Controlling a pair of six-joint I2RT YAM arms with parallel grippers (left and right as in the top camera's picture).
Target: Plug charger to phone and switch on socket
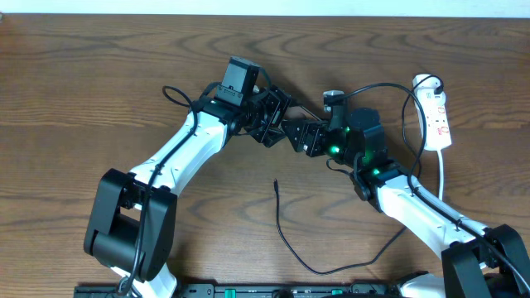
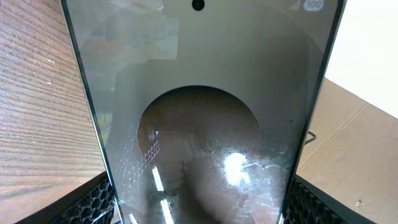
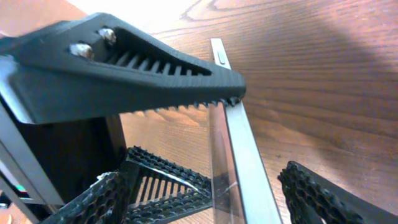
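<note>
Wooden table point(image 1: 83, 99); charger point(image 1: 277, 207) overhead, phone point(image 2: 199, 124) wrist-close.

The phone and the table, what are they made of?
The phone looks like glass on its face, glossy, since it mirrors lights and shapes; its edge seems brushed metal in the right wrist view. The table looks like wood, or a wood-print top, matte with wavy brown grain.

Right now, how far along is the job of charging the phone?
Done: the phone is held in the left gripper. In hand: the right gripper is open around its edge. Still to do: the cable lies loose on the table, unplugged; no gripper is at the power strip.
</note>
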